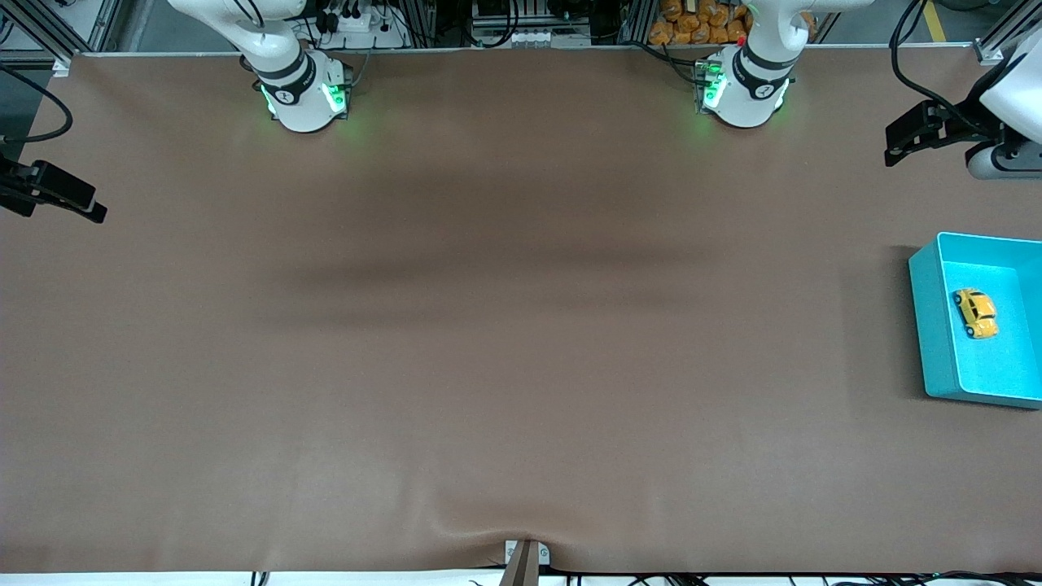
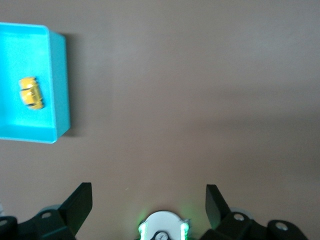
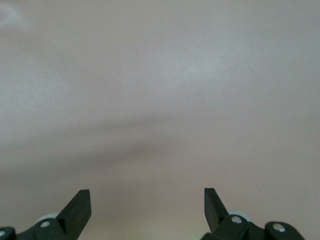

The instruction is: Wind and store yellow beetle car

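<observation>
Since the brown table [image 1: 488, 325] is bare across most of its width, the work is judged to be gathered at the left arm's end, where a turquoise bin [image 1: 928, 325] is set as the storing place. The left gripper [image 2: 149, 200] is held high over the table with its fingers spread wide, and the right gripper [image 3: 147, 202] is likewise held wide apart and empty while its arm waits. The yellow beetle car [image 1: 975, 312] is seen lying inside the bin, apparently already stored.

Teal bin [image 1: 928, 325] cut off by edge
</observation>
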Robot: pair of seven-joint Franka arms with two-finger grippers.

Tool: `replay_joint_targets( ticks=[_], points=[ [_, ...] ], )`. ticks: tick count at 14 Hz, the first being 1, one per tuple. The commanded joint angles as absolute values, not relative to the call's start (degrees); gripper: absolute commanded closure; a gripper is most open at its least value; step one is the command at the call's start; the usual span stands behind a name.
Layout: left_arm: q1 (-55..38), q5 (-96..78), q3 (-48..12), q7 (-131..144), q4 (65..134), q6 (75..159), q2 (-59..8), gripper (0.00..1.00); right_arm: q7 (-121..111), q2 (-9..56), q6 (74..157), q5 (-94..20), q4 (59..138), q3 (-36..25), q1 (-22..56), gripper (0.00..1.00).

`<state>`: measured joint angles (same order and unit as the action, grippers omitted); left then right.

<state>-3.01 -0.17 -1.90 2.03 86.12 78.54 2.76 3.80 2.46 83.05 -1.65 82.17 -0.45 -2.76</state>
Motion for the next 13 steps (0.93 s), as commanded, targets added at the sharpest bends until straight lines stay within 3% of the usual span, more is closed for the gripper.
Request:
replay_joint_targets(
  ticks=[1, 13],
  points=[
    [-3.69, -2.64, 0.44, 0.62, 85.69, 80.33, 3.16, 0.00, 3.69, 2.20, 83.23, -1.67, 82.18, 0.44, -3.69, 0.00],
    [-4.31, 1.84, -0.79, 0.44, 85.78, 81.04, 1.93, 0.00, 3.69, 2.29, 83.06, -1.67, 82.18, 0.44, -3.78, 0.00]
  ],
)
